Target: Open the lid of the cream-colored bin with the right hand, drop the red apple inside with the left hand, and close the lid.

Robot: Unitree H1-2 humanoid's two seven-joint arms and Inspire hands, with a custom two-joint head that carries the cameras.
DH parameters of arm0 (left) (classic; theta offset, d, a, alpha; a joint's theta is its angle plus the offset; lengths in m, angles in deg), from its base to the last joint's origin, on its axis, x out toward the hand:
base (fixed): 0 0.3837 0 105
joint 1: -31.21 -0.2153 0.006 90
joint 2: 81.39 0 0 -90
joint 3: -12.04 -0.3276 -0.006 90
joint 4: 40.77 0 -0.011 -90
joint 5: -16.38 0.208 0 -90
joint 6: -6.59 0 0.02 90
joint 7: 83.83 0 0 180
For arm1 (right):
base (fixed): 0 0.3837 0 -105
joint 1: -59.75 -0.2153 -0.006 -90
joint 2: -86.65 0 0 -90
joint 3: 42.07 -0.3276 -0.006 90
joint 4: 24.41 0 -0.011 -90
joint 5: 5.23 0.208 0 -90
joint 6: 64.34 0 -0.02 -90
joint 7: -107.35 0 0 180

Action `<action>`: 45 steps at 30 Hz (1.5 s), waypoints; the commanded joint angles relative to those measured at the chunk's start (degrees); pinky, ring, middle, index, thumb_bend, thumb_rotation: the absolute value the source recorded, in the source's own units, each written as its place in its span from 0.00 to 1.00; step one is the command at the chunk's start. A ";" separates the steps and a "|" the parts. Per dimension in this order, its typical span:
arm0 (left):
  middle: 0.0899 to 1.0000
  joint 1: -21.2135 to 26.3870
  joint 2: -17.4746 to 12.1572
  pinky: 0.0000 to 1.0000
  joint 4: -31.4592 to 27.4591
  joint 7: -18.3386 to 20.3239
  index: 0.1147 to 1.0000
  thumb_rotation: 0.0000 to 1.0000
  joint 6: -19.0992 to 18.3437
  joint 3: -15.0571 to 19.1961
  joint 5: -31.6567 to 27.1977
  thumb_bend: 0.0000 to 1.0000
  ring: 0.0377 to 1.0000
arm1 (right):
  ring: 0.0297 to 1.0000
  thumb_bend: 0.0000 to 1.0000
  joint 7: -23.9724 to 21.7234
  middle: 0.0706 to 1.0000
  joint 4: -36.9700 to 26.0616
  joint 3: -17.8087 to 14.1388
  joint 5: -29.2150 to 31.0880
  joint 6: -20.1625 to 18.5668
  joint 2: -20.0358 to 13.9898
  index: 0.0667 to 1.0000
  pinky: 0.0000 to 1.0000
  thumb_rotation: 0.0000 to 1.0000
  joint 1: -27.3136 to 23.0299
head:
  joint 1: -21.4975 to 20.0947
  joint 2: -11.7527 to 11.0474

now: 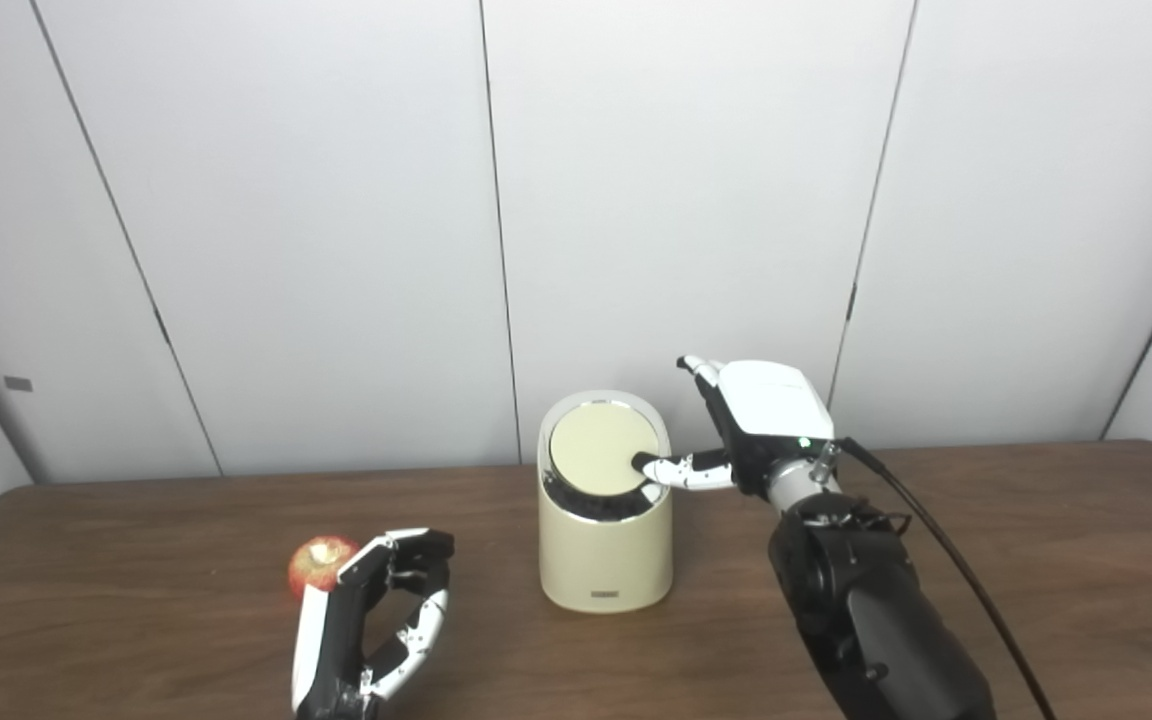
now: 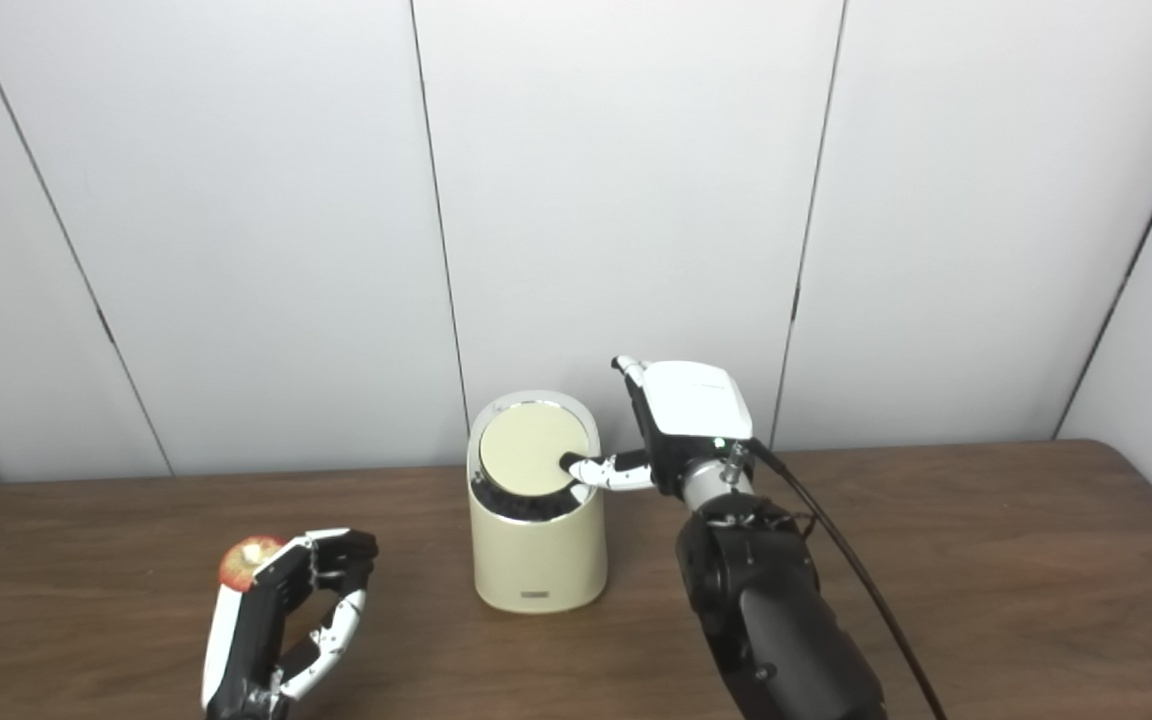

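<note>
The cream-colored bin [image 1: 604, 560] stands mid-table. Its round lid [image 1: 601, 448] is tilted, with a dark gap showing along its front edge. My right hand [image 1: 751, 425] is just right of the bin's top, and its thumb [image 1: 681, 470] reaches left and touches the lid's right edge. The other fingers point up and back, apart, holding nothing. The red apple [image 1: 318, 562] rests on the table at the front left. My left hand [image 1: 376, 620] is right beside it, fingers curled toward the bin and empty, with the apple at the back of the hand.
The brown table [image 1: 1036, 560] runs back to a white panelled wall [image 1: 336, 250]. A black cable [image 1: 946, 550] trails from the right wrist over the table's right part.
</note>
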 commanded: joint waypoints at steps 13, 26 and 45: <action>0.60 -1.61 1.45 0.53 1.38 -0.99 0.58 0.27 0.87 -1.03 1.08 0.25 0.59 | 0.91 0.92 2.71 0.90 -0.96 0.44 0.45 0.13 0.15 0.90 0.86 0.79 -2.38 | 0.06 0.04; 0.59 -1.37 1.48 0.53 2.09 -1.17 0.58 0.27 1.04 -0.98 0.90 0.25 0.59 | 0.91 0.94 3.23 0.91 -0.61 0.01 1.35 0.01 0.42 0.90 0.85 0.81 -2.25 | -0.02 -0.25; 0.59 -1.47 2.04 0.53 1.85 -1.28 0.58 0.24 0.63 -1.12 1.22 0.24 0.59 | 0.91 0.93 3.00 0.92 3.78 1.45 1.56 -0.15 0.50 0.92 0.88 1.00 -5.64 | 0.26 -0.41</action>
